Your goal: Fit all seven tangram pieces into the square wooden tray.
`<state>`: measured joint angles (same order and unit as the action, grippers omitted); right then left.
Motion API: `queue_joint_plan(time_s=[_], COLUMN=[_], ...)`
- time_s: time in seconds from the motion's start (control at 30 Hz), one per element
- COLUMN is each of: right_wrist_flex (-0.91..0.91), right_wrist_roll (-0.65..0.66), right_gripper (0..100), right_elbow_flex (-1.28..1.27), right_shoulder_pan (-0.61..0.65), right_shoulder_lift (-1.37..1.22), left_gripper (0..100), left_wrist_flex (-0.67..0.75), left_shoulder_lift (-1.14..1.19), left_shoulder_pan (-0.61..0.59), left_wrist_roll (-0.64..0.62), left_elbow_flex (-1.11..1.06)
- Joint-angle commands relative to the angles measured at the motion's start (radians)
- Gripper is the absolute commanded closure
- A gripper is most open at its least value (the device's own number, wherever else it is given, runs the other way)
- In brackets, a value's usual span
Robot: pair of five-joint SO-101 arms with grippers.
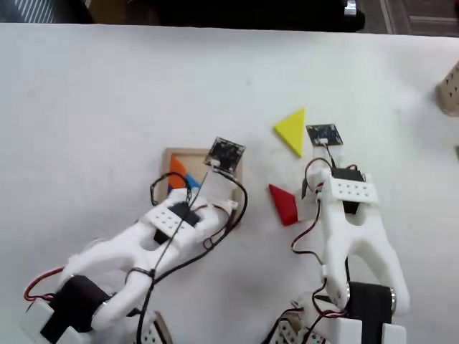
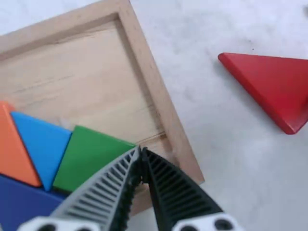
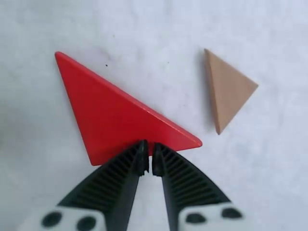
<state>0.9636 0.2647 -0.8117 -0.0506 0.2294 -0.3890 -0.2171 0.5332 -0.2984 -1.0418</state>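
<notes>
Seven pieces was my count, and I checked it camera by camera. In the high view the tray (image 1: pixel 183 151) sat partly under the left arm (image 1: pixel 168 222), with an orange piece (image 1: pixel 176 170) and a light blue piece (image 1: pixel 191 180) showing in it. One yellow triangle (image 1: pixel 292 129) and one red triangle (image 1: pixel 284 203) lay loose on the table (image 1: pixel 86 107), the red one between the tray and the right arm (image 1: pixel 349 208). In the left wrist view the left gripper (image 2: pixel 141 156) was empty, its jaws pressed together and its tips over the tray's rim just beside a green piece (image 2: pixel 89 161). I counted four pieces seated in one corner: orange (image 2: pixel 14 144), light blue (image 2: pixel 43 142), green and a dark blue piece (image 2: pixel 19 202). The rest of the tray floor was bare. In the right wrist view the right gripper (image 3: pixel 149 149) also had its jaws together, holding nothing, with its tips at a short edge of the red triangle (image 3: pixel 120 115). One plain wooden triangle (image 3: pixel 228 89) lay near it but apart, which made three pieces outside the tray. I judged the red triangle to be the piece in hand. To take it well I would need to part the jaws first, straddle it across a narrow stretch near a corner, and avoid nudging the wooden triangle. I would also want the left gripper off the tray before bringing the red triangle over.
</notes>
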Motion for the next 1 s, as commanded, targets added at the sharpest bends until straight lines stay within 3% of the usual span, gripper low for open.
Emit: queue_joint_plan(time_s=[0.0, 0.47, 0.73, 0.97], right_wrist_flex=[-0.013, -0.027, -0.027, -0.027], right_wrist_roll=[0.012, 0.011, 0.011, 0.009], right_gripper=[97.8, 97.8, 97.8, 97.8], right_elbow_flex=[0.005, 0.003, 0.002, -0.005], right_shoulder_pan=[0.004, 0.007, 0.008, 0.010], right_shoulder_lift=[0.038, 0.036, 0.036, 0.036], left_gripper=[98, 98, 98, 98], left_wrist_flex=[-0.006, -0.051, -0.060, 0.095], left_shoulder_lift=[0.001, -0.005, -0.249, -0.236], left_shoulder_pan=[-0.015, -0.091, -0.097, -0.125], left_wrist_roll=[0.002, -0.002, -0.005, -0.064], left_elbow_flex=[0.011, 0.011, -0.051, -0.021])
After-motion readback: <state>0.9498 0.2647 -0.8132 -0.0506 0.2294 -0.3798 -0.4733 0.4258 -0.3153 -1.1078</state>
